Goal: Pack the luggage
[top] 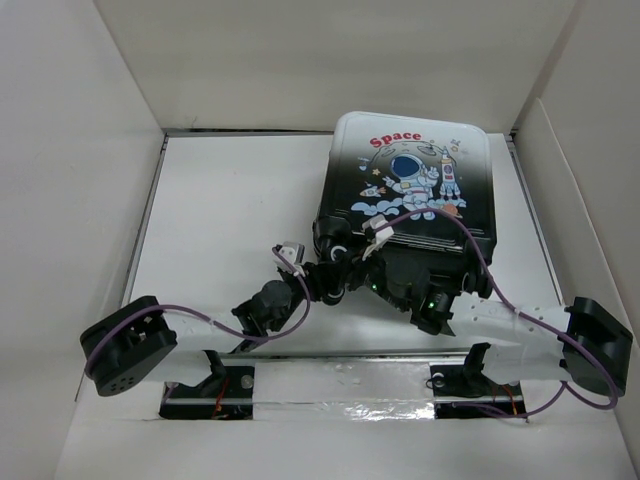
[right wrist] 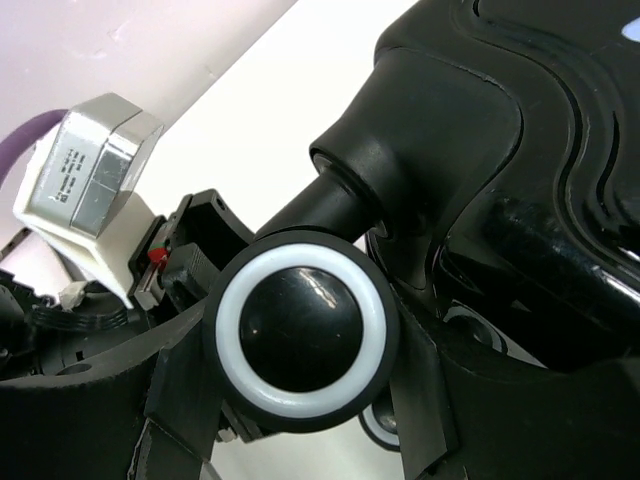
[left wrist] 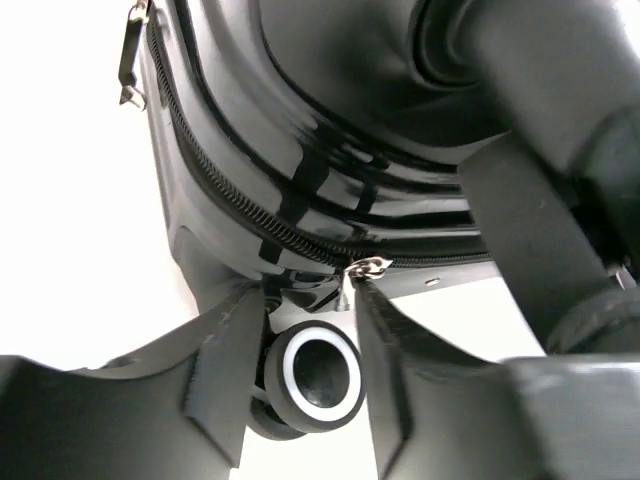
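The luggage (top: 410,190) lies flat and closed at the back right, astronaut print up. Both grippers are at its near left corner, by the wheels. My left gripper (top: 335,275) is open. In the left wrist view (left wrist: 308,300) a black caster wheel (left wrist: 318,375) sits between its fingers without touching them. A silver zipper pull (left wrist: 366,268) on the closed zipper is at its right fingertip (left wrist: 372,300). My right gripper (top: 375,262) has its fingers against both sides of another caster wheel (right wrist: 300,345), which fills the gap. The luggage's black shell (right wrist: 520,200) is behind it.
White walls enclose the table (top: 230,200) on the left, back and right. A metal rail (top: 340,370) with the arm bases runs along the near edge. The left wrist's grey camera block (right wrist: 85,190) is close beside my right gripper. A second zipper pull (left wrist: 130,50) hangs farther along the zipper.
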Tool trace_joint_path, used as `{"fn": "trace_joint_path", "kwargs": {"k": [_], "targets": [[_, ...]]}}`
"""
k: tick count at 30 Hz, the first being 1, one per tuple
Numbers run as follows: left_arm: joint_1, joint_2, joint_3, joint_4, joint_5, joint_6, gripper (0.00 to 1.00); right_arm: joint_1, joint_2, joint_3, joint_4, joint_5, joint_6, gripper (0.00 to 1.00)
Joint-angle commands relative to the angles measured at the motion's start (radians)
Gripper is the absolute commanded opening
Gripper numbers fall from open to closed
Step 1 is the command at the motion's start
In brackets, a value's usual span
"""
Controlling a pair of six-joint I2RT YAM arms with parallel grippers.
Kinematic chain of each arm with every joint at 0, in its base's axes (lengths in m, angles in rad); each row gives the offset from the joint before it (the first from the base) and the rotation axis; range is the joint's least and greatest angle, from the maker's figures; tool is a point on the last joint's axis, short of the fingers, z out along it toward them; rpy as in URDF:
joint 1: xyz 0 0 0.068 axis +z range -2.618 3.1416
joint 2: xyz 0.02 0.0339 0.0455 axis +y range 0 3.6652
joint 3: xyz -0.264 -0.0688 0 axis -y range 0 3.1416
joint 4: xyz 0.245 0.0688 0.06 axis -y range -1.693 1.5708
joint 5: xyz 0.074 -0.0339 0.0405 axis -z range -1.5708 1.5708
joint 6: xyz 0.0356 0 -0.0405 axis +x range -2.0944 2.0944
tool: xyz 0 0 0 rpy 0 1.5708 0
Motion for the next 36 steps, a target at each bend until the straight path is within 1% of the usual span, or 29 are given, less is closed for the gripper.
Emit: {"fn": "trace_joint_path", "kwargs": {"k": [1,7,9,12,13,16,17,20,23,26,30,31,32,33,36], "targets": [[-0.011,0.017,0.046,0.154,0.010,-0.006,0.43,0.041,-0.015,0.046,0.162,-0.093,0.036,0.00],[-0.020,0.041,0.046,0.186,0.039,-0.036,0.43,0.041,0.002,0.061,0.156,-0.107,0.031,0.00],[-0.048,0.038,0.042,0.190,0.027,-0.029,0.43,0.041,0.005,0.063,0.151,-0.104,0.031,0.00],[-0.048,0.034,0.050,0.187,0.014,-0.019,0.43,0.041,0.002,0.061,0.150,-0.102,0.031,0.00],[-0.048,0.035,0.059,0.178,-0.013,-0.014,0.41,0.041,0.002,0.063,0.153,-0.113,0.031,0.00],[-0.048,0.054,0.102,0.164,-0.065,-0.008,0.34,0.052,-0.001,0.064,0.150,-0.110,0.029,0.00],[-0.048,0.072,0.127,0.158,-0.082,-0.015,0.28,0.061,0.001,0.066,0.148,-0.110,0.028,0.00],[-0.048,0.106,0.148,0.149,-0.154,-0.074,0.19,0.072,0.008,0.067,0.150,-0.104,0.029,0.00],[-0.057,0.135,0.168,0.147,-0.217,-0.101,0.15,0.092,0.016,0.072,0.151,-0.098,0.028,0.00],[-0.066,0.150,0.176,0.155,-0.265,-0.126,0.13,0.101,0.030,0.072,0.160,-0.096,0.029,0.00],[-0.077,0.164,0.176,0.207,-0.288,-0.118,0.14,0.101,0.053,0.074,0.180,-0.111,0.037,0.00],[-0.077,0.169,0.179,0.219,-0.306,-0.112,0.12,0.101,0.060,0.075,0.183,-0.119,0.040,0.00],[-0.077,0.173,0.184,0.223,-0.320,-0.109,0.04,0.110,0.065,0.075,0.190,-0.122,0.042,0.00],[-0.088,0.175,0.182,0.230,-0.331,-0.100,0.00,0.110,0.067,0.075,0.190,-0.124,0.042,0.00],[-0.088,0.164,0.176,0.236,-0.368,-0.089,0.00,0.110,0.056,0.063,0.188,-0.107,0.046,0.00]]}}
